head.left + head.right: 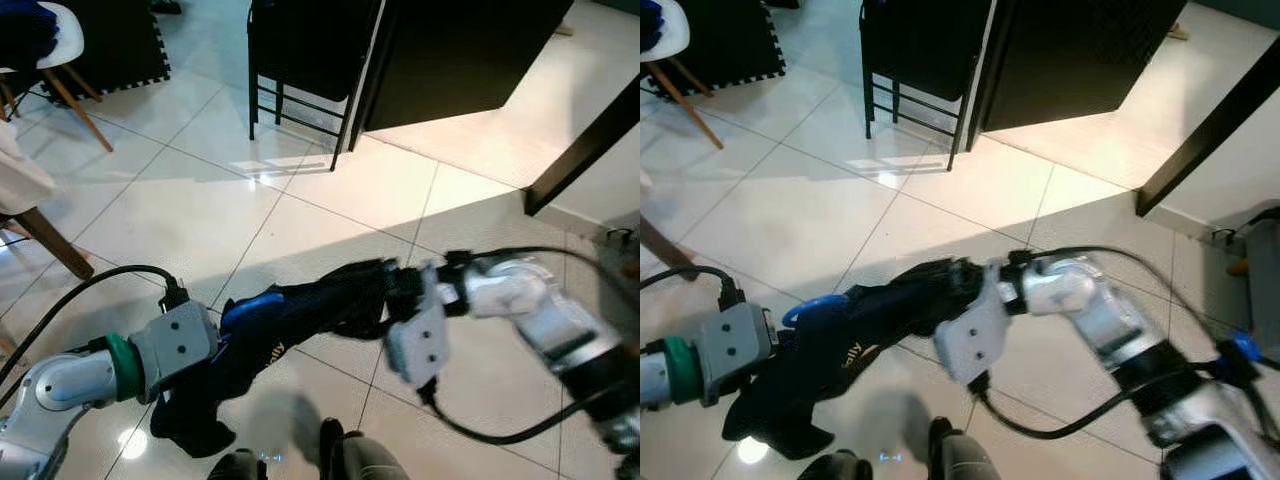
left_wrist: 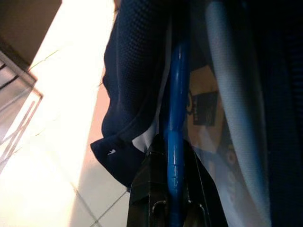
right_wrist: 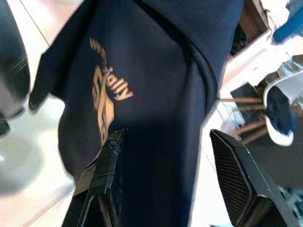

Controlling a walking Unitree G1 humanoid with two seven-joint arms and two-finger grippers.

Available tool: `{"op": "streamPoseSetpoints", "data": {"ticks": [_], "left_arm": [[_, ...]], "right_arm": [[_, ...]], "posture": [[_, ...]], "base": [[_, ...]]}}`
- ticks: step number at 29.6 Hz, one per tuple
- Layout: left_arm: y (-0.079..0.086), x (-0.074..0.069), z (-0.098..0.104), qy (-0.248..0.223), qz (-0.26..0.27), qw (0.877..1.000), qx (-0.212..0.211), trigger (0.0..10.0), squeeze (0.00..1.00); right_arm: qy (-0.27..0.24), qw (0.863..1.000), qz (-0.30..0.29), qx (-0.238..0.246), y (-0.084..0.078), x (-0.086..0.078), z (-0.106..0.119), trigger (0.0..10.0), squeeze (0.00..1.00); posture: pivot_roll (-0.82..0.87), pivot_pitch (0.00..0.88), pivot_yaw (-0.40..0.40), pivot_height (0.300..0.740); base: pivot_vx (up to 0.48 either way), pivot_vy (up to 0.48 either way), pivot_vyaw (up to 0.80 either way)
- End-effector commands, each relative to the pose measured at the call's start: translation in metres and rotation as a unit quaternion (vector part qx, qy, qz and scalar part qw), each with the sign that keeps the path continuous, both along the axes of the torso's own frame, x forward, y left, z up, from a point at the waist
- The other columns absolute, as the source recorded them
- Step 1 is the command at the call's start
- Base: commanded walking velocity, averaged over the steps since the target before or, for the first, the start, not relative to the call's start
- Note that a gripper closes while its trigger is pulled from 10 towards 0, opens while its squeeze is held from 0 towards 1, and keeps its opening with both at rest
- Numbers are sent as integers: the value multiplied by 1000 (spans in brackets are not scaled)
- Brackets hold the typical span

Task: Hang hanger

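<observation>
— Now, how are the jaws seen? 
— On the left gripper they are pinched tight on the blue hanger, which is wrapped in the dark navy shirt. On the right gripper they are spread wide, with a fold of the shirt between the fingers. 
— And the hanger's place? 
— It is held low over the white tiled floor, between both arms, shirt draped down. A black metal rack is seen far off, a white chair at far left.
</observation>
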State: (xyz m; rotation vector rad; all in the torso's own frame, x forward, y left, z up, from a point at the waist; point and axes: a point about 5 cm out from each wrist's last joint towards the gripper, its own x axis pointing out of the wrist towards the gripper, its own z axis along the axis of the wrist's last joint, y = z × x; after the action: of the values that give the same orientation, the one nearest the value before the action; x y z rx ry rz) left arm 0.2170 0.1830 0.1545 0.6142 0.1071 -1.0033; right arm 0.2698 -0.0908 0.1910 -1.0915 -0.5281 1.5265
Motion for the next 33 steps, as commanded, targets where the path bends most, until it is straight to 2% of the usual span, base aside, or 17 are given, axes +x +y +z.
{"op": "streamPoseSetpoints", "data": {"ticks": [1, 6, 7, 9, 10, 19, 33], "left_arm": [[-9, -4, 5, 0, -34, 999, -7, 10000, 0], [-17, -4, 8, -3, -58, 998, -9, 10000, 0], [-19, -3, 8, -6, -62, 998, -7, 10000, 0], [-20, -3, 8, -7, -63, 998, -6, 10000, 0], [-19, -2, 7, -8, -63, 998, 0, 10000, 0], [-14, 0, 0, -17, -47, 999, 19, 10000, 0], [-19, 7, -2, -30, -23, 999, 0, 10000, 0]], "right_arm": [[10, 1000, 3, -7, 0, 0, -6, 10000, 0], [49, 999, 15, -17, 7, -4, -15, 10000, 0], [70, 997, 24, -19, 9, -8, -19, 6157, 0], [74, 997, 25, -19, 10, -9, -20, 6157, 0], [83, 996, 26, -16, 9, -10, -20, 0, 0], [119, 992, 27, -31, 3, -10, -22, 0, 0], [144, 989, 18, -7, 5, -9, -19, 0, 0]], "posture": [[82, 112, -26, 740], [88, 112, -34, 740], [85, 114, -37, 740], [85, 114, -37, 740], [87, 117, -39, 740], [84, 120, -39, 740], [83, 118, -30, 740]], "base": [[0, 0, 0], [0, 0, 0], [0, 0, 0], [0, 0, 0], [0, 0, 0], [0, 0, 0], [0, 0, 0]]}}
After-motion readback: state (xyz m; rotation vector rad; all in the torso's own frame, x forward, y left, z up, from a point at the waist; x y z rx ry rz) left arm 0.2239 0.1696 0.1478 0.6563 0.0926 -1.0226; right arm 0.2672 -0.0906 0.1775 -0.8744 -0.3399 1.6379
